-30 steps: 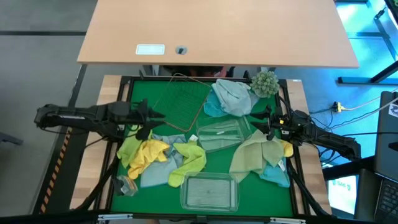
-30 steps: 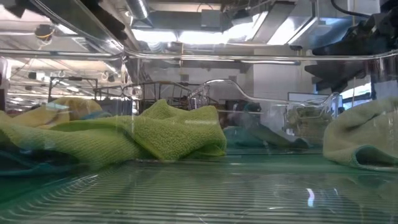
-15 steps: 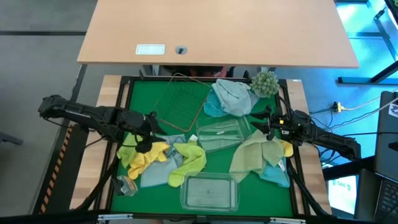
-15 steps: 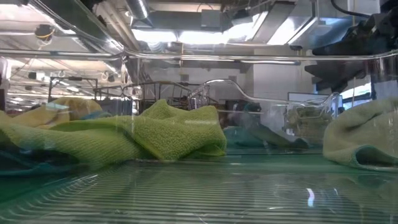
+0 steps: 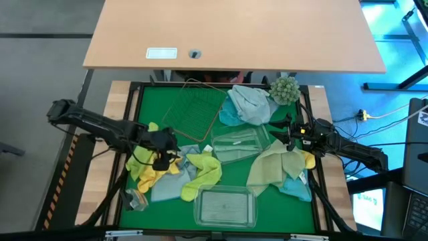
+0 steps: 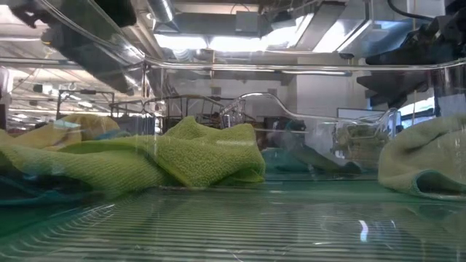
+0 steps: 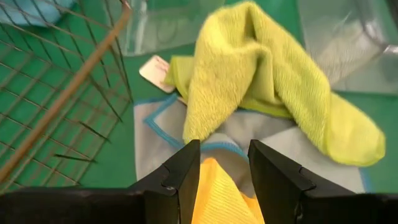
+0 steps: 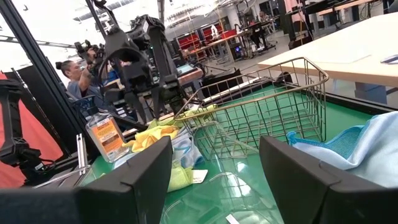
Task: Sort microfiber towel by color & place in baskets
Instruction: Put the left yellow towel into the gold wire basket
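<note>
My left gripper (image 5: 162,155) (image 7: 222,149) is open and points down over the towel pile at the table's left. Its fingers stand on either side of a hump of the yellow towel (image 7: 217,193) (image 5: 155,169). Past it lie a lime towel (image 7: 261,81) (image 5: 204,171) and a grey towel with teal trim (image 7: 155,137). My right gripper (image 5: 284,134) (image 8: 214,155) waits open at the right, above the olive towel (image 5: 271,164). Light blue towels (image 5: 247,104) lie by the wire basket (image 5: 194,110). One clear tub (image 5: 237,144) sits mid-table and another (image 5: 225,206) near the front edge. My left gripper comes at the yellow towel from above, one open finger (image 7: 186,168) on each side of a raised fold (image 7: 214,177). I cannot tell whether the fingers touch the cloth. The towel lies on the pile.
A fuzzy ball plant (image 5: 284,89) stands at the far right corner. A small bottle (image 5: 137,199) stands at the near left. A teal towel (image 5: 294,186) and a bit of yellow cloth (image 5: 308,159) lie under the olive one. People stand beyond the table in the right wrist view.
My left arm has reached toward the table's near edge, from beside the wire basket down onto the yellow towel pile. The towels have kept their places.
</note>
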You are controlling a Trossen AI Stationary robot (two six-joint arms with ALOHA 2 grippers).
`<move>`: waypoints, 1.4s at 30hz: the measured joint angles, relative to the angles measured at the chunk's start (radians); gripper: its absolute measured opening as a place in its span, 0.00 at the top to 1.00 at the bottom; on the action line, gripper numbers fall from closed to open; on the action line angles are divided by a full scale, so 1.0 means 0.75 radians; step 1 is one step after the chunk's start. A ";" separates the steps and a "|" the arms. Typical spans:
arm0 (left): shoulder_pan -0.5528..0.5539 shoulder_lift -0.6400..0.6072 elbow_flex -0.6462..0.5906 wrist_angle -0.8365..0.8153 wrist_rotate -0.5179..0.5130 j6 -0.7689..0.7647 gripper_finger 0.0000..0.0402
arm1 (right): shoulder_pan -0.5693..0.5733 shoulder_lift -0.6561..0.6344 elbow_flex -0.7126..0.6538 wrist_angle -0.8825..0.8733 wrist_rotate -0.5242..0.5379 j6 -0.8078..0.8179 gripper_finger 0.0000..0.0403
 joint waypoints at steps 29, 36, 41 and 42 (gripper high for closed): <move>-0.005 0.186 0.000 -0.129 0.052 -0.069 0.84 | 0.000 0.000 0.000 0.000 0.000 0.000 0.40; -0.005 0.185 0.011 -0.135 0.113 -0.135 0.99 | 0.000 0.000 0.000 0.000 0.000 0.000 0.40; -0.005 0.185 0.129 -0.146 0.100 -0.138 0.99 | 0.000 0.000 0.000 0.000 0.000 -0.001 0.40; -0.003 0.185 0.166 -0.163 0.092 -0.138 1.00 | 0.000 0.000 0.000 0.000 0.000 -0.001 0.40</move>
